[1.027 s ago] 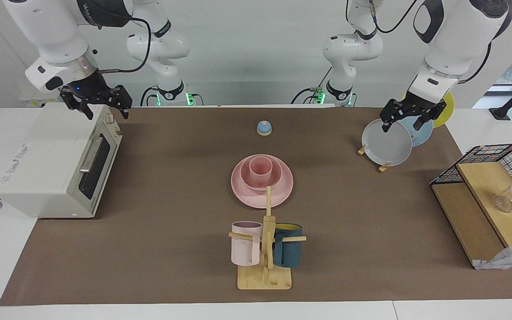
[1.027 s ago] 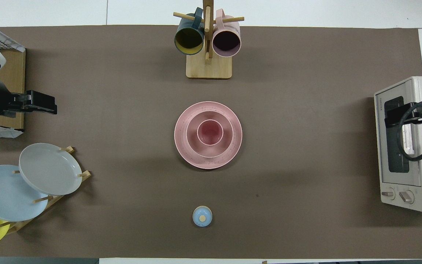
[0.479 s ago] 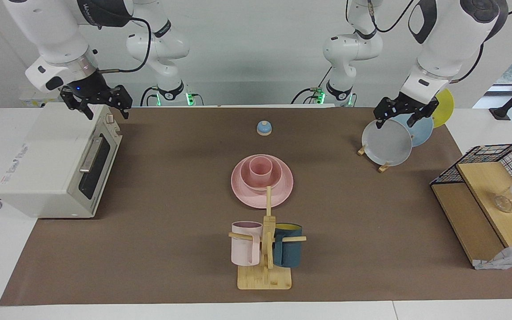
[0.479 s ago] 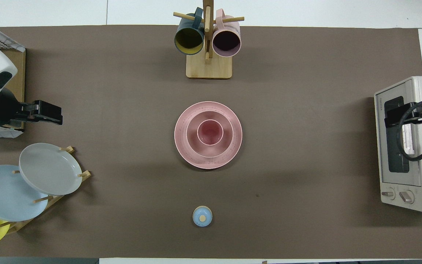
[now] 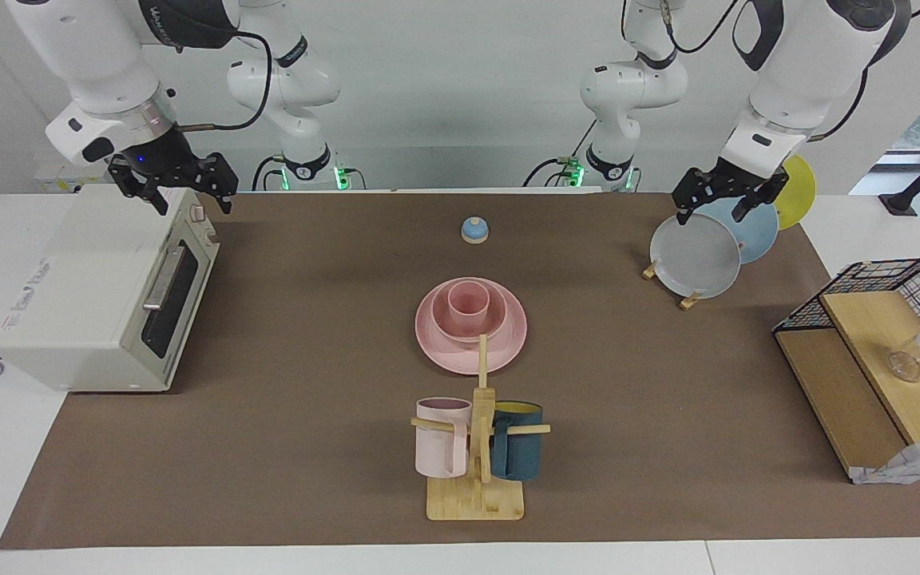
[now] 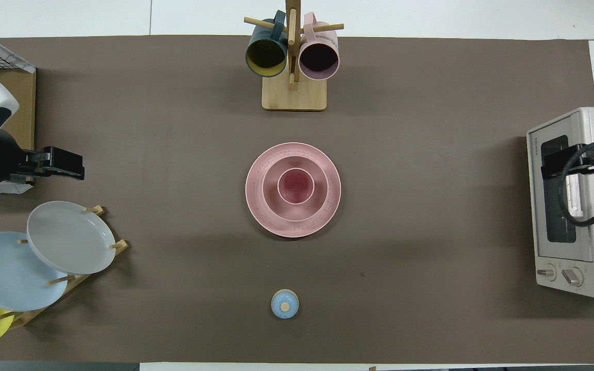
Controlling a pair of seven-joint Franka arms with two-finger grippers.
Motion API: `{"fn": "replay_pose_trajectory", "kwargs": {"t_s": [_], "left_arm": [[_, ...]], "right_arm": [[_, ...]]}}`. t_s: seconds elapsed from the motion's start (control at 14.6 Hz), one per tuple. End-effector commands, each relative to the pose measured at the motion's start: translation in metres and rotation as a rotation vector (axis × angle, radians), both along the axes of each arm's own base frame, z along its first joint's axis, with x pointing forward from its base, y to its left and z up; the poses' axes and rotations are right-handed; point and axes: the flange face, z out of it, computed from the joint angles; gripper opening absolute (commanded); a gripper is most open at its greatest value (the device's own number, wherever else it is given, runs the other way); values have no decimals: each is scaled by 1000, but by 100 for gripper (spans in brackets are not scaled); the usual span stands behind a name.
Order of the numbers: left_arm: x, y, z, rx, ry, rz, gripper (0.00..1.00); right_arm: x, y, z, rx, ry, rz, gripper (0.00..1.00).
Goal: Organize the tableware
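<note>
A matte pink plate (image 5: 438, 351) (image 6: 256, 207) lies in the middle of the brown mat. In it sits the pink bowl (image 5: 493, 323) (image 6: 271, 202), and the pink cup (image 5: 468, 308) (image 6: 295, 186) stands upright in the bowl. My left gripper (image 5: 712, 209) (image 6: 72, 164) hangs open and empty over the plate rack at the left arm's end. Over the toaster oven at the right arm's end, my right gripper (image 5: 192, 200) (image 6: 552, 164) waits, open and holding nothing. Both grippers are well away from the pink set.
A wooden rack holds a grey plate (image 5: 695, 259), a blue plate (image 5: 757, 231) and a yellow plate (image 5: 799, 192). The mug tree (image 5: 476, 495) with a pale pink and a teal mug stands farther from the robots than the pink set. A small blue bell (image 5: 474, 230) sits nearer. A wire shelf (image 5: 867, 279) and the toaster oven (image 5: 101, 295) flank the mat.
My left gripper has shifted a little over the plate rack. The right arm and all the tableware have stayed still.
</note>
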Motion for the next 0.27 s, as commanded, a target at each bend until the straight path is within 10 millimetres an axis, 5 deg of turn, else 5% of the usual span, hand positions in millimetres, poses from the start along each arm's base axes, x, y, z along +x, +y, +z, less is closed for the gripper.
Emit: {"fn": "replay_pose_trajectory", "kwargs": {"t_s": [0.0, 0.21], "left_arm": [[-8, 1, -1, -11, 2, 4, 100], [-10, -1, 0, -10, 5, -2, 100]], "right_arm": [[-3, 6, 4, 0, -7, 38, 100], [-3, 6, 4, -2, -7, 38, 100]]}}
